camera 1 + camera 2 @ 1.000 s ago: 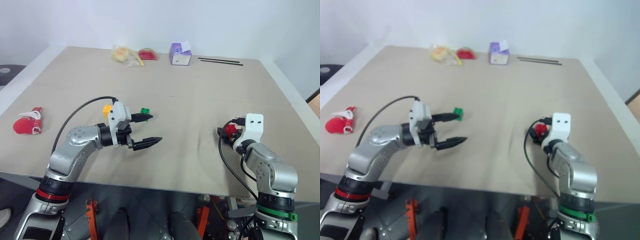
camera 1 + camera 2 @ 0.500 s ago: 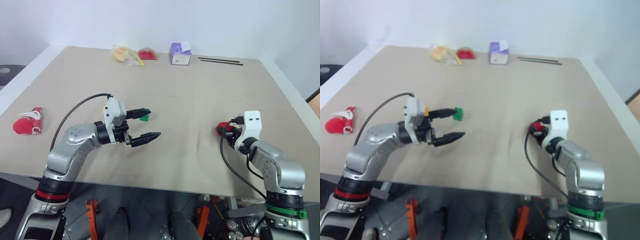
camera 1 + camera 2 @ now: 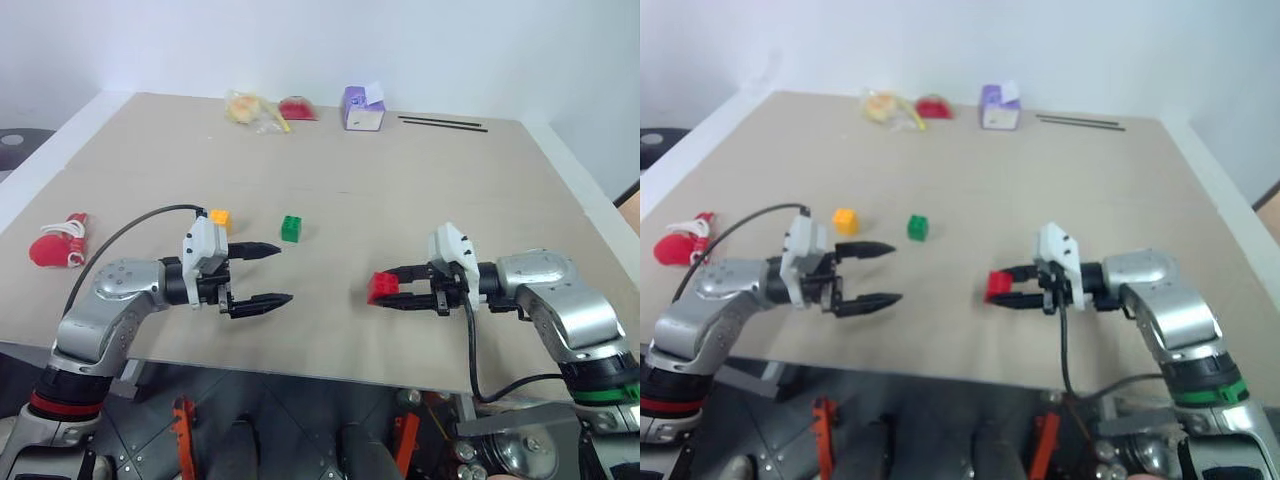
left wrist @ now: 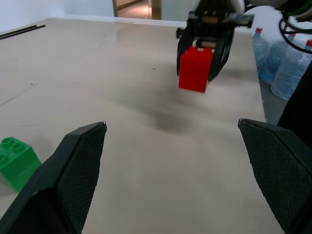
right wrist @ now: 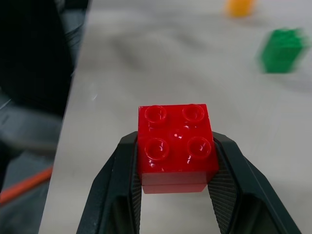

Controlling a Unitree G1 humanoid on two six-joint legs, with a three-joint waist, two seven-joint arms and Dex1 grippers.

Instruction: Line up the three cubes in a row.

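Swinging in from the table's right side, the right gripper (image 3: 385,290) is now carrying the red cube (image 3: 381,287) clear of the table (image 3: 480,190), with its fingers pointing across toward the other two cubes; a second ago it was still bent over that cube where it lay. Meanwhile the left gripper (image 3: 272,273) is backing away to its own side, uncovering the yellow cube (image 3: 220,217) that its wrist was hiding.

Right now the right gripper is pinching the red cube between both fingertips, studs up, as the right wrist view shows. Its grip is sitting on the cube's near part only, so a quick swing or a bump on landing could be twisting the cube out. The left gripper is standing wide open and empty, pointing at the red cube from the opposite side.

The green cube (image 3: 291,228) is resting beyond the left gripper's tips, and the yellow cube is lying just past its wrist, near the green one but apart from it. Both are well apart from the red cube.

My worry is the open left fingers: they are sitting near the line the red cube is likely taking toward the green one, so the two grippers could be clipping each other. Setting the red cube down too close could also be nudging the green one out of line.
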